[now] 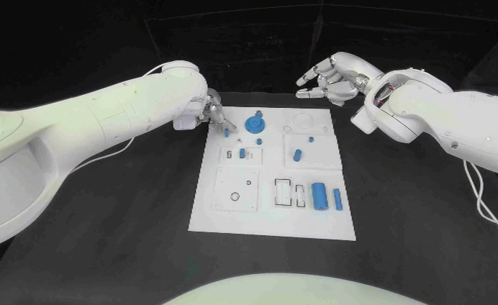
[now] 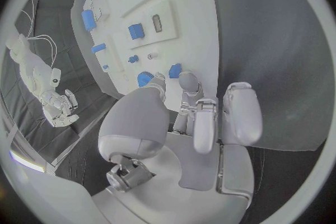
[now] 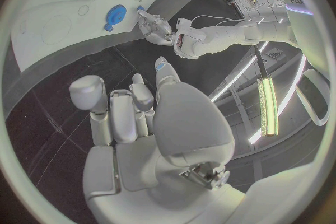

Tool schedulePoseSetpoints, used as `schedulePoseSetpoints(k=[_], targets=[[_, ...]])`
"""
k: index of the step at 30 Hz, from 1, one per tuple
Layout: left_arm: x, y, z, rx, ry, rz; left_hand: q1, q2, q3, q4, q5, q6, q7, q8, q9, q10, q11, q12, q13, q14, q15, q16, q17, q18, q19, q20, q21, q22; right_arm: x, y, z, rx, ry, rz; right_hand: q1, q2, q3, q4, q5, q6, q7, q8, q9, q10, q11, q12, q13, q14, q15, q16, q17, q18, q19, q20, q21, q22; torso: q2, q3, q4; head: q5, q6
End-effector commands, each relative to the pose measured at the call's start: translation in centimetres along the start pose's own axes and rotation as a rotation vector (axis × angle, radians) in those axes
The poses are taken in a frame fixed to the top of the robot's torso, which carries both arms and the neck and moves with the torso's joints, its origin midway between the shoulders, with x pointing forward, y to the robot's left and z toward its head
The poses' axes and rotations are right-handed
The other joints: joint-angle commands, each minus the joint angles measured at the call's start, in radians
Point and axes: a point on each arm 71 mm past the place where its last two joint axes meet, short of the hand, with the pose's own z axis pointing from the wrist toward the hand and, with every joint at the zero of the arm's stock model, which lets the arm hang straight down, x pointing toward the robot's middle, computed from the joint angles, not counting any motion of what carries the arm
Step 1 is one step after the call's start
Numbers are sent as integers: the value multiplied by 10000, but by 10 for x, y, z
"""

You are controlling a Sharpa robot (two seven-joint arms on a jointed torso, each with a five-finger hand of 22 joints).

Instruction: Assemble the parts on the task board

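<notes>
The white task board [image 1: 208,208] lies in the middle of the black table. My left hand [image 1: 213,114] is at the board's far left corner and hovers, part open and empty, just over a small blue part [image 1: 227,131] that stands on the board. Just beside it on the board is a round blue part with a knob [image 1: 256,127]. Further blue parts stand in the board: a peg [image 1: 242,152], a slanted piece [image 1: 297,154] and two long cylinders [image 1: 327,197]. My right hand [image 1: 334,78] hovers above the table beyond the board's far right corner, fingers apart and holding nothing.
Empty recesses mark the board: a round outline [image 1: 306,119] at the far right, a square plate with a hole [image 1: 237,190] at the near left, and slots [image 1: 288,191] beside the cylinders. A thin white cable [image 1: 479,190] runs along the table's right side.
</notes>
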Motion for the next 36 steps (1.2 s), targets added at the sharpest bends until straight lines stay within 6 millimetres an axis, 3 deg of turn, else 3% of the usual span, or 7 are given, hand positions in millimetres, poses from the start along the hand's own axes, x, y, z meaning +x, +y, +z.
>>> schedulePoseSetpoints(k=[1,9,22,26,28,31,36], targets=[[0,-2,0,144,9,93,194,76,15,-127,-20,96,-5,45,-25,71,31,24,-20,1039,-82,31,2635,6,87,0,58,17,0,2,1,-78,35,-17,-12,95,-48,18,60,-56,-12,58,-16,-96,0,-23,-13,215,-45,-49,7,59,-37,-27,-49,-6,2,0,-4,-3,-7],[1,-4,0,437,226,-124,924,414,326,-655,-20,79,1,53,-99,52,29,-15,-86,1039,-83,31,2635,10,81,-3,29,9,0,2,1,-79,35,-17,-12,95,-48,18,60,-56,-12,58,-16,-96,0,-23,-13,215,-45,-49,7,59,-37,-27,-49,-6,1,-1,-3,-15,-20],[1,-5,0,653,259,-264,1269,733,625,-997,-25,100,-21,49,-174,51,14,-44,-128,1039,-85,31,2635,5,87,0,34,41,0,2,1,-77,26,-18,-12,95,-48,18,60,-56,-12,58,-16,-96,0,-23,-13,215,-45,-49,7,59,-37,-27,-49,-6,0,-1,1,2,-79],[0,-5,0,724,82,-363,1867,1069,1132,-1469,-45,125,-126,87,-184,70,-74,-47,-109,1039,-142,31,2635,6,92,-33,39,62,-1,1,1,-68,12,-23,-12,95,-48,18,60,-56,-12,58,-16,-96,0,-23,-13,215,-45,-49,7,59,-37,-27,-49,-6,-3,0,-1,2,-83],[-1,-5,0,765,-25,-418,2403,1209,1647,-1938,-44,75,-177,117,-162,58,-122,-85,-109,1039,-201,31,2635,15,84,-86,22,49,-1,1,1,-65,9,-24,-12,95,-48,18,60,-56,-12,58,-16,-96,0,-23,-13,215,-45,-49,7,59,-37,-27,-49,-6,-3,0,-1,2,-85],[-1,-4,-2,863,-206,-522,2657,1198,2270,-2345,-41,4,-161,177,-114,82,-123,-130,-111,1039,-200,31,2635,11,77,-111,2,37,-1,0,1,-58,3,-27,-12,95,-48,18,60,-56,-12,58,-16,-96,0,-23,-13,215,-45,-49,7,59,-37,-27,-49,-6,-5,-3,4,2,-95],[0,-1,-7,1106,-522,-894,2136,868,3438,-2654,-61,-63,-127,356,12,191,-94,-174,-142,1039,-167,31,2635,9,79,-86,-16,51,-1,0,1,-49,5,-29,-12,95,-48,18,60,-56,-12,58,-16,-96,0,-23,-13,215,-45,-49,7,59,-37,-27,-49,-6,-6,7,9,104,-103]])
